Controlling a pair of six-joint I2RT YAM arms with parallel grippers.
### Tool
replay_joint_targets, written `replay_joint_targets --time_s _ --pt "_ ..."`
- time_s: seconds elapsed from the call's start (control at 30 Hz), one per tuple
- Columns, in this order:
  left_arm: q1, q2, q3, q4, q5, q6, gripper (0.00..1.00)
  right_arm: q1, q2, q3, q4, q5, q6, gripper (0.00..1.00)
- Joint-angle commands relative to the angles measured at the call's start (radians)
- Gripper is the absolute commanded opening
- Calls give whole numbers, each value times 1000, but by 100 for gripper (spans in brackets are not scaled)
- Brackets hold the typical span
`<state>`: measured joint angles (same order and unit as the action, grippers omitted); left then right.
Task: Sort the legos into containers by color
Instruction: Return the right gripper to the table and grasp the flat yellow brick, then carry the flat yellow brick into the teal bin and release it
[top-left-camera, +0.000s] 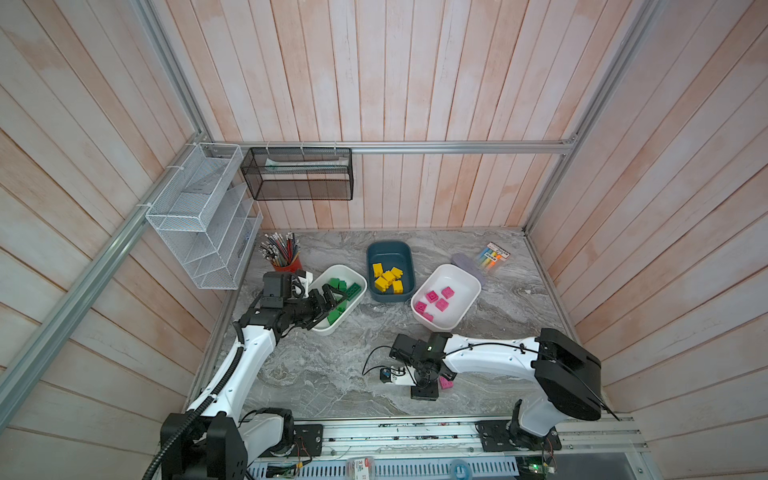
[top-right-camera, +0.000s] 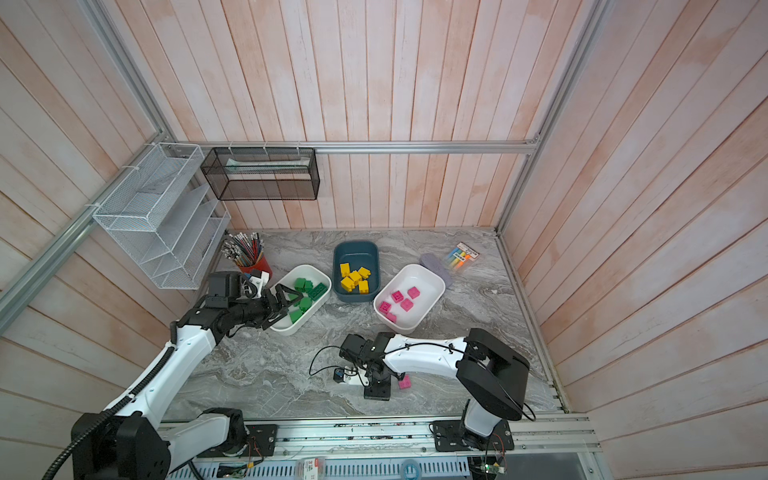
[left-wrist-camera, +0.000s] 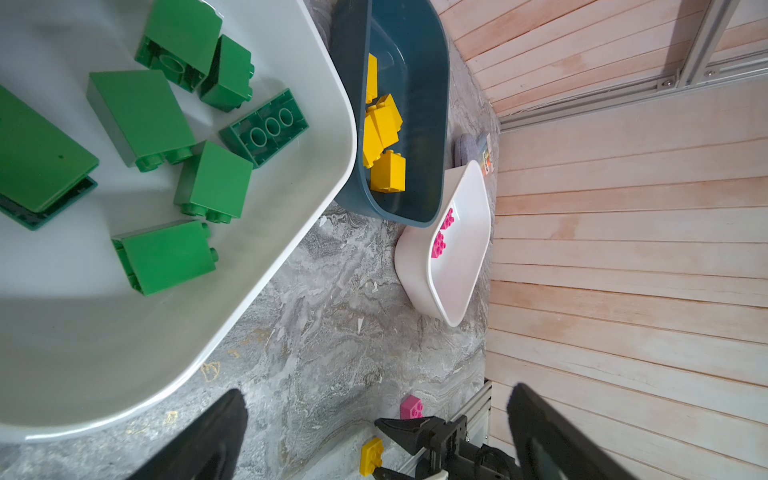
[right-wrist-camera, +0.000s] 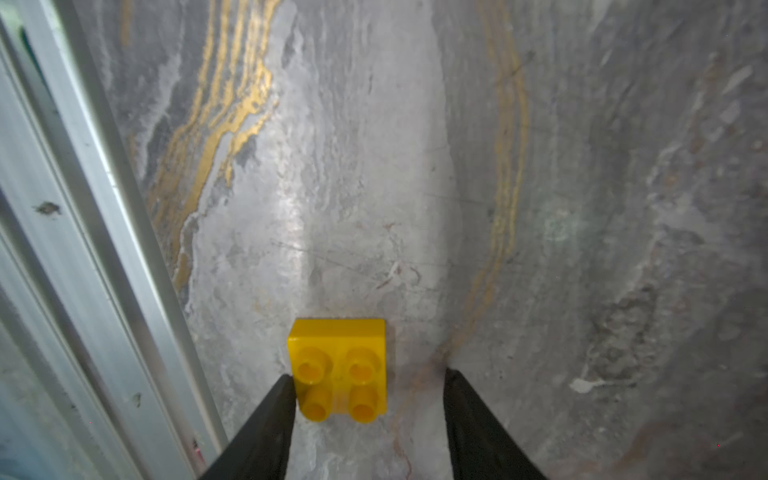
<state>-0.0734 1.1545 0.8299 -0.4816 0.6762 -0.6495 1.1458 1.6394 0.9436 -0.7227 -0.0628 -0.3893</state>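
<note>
Right now your right gripper (right-wrist-camera: 369, 376) is hanging low over the marble table (right-wrist-camera: 374, 166) with its jaws standing apart, and the yellow brick (right-wrist-camera: 338, 368) is lying studs-up between them. It is sitting off-centre: one fingertip (right-wrist-camera: 286, 384) is resting against a side of the brick, while the opposite one is standing clear of it with bare table showing in the gap, so nothing is being pinched. A loose pink brick (top-left-camera: 446, 383) is lying just beside that gripper in both top views. Your left gripper (top-left-camera: 326, 303) is hanging over the white tub (top-left-camera: 332, 330) holding the green bricks (top-left-camera: 341, 286), jaws spread wide and carrying nothing. The yellow bricks (top-left-camera: 388, 278) are sitting in the teal tub (top-left-camera: 390, 251), the pink bricks (top-left-camera: 436, 299) in the other white tub (top-left-camera: 459, 276)
</note>
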Motion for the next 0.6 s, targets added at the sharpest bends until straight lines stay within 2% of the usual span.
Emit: replay_joint_targets --time_s 0.0,0.33,0.47,0.57 --pt "-3 -1 -18 9 8 20 100 15 31 20 8 24 16 53" --pt "-4 -1 -26 19 4 11 100 28 51 30 2 41 30 30" --pt "-4 2 -22 24 7 7 100 5 27 63 -2 42 54 27" --pt "-3 5 -12 26 11 4 100 -81 -35 120 4 10 81 27"
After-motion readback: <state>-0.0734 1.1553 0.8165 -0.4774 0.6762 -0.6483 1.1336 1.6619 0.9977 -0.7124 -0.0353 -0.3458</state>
